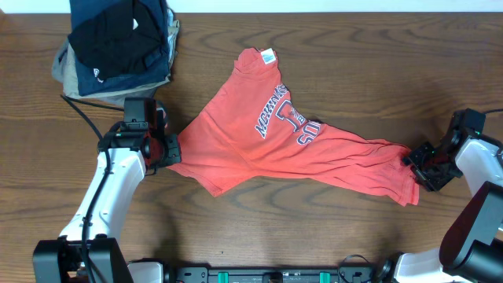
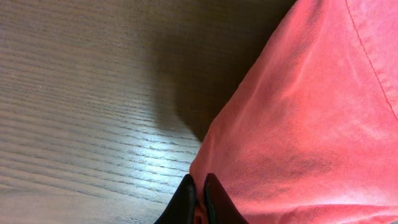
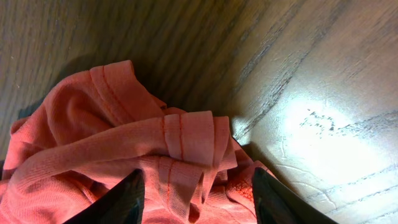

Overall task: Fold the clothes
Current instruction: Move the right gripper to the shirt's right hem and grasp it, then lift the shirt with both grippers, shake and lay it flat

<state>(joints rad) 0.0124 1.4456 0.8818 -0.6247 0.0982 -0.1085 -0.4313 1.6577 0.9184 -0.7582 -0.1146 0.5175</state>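
Overhead view: shirt [image 1: 236,141] lies lettering-up on the bench [image 1: 354,63], drawn into a band from left of centre to the right side, collar toward the top. At its left corner the left pincer [image 1: 171,151] is closed, pinching the fabric edge; the left wrist view confirms it. At the far right end the right pincer [image 3: 198,186] has its jaws apart, straddling a bunched hem, with no pinch evident yet. Judgement: both ends are being taken so the cloth can be pulled taut and flat before any fold. The folded stack [image 1: 118,39], upper left, lies apart — not involved.
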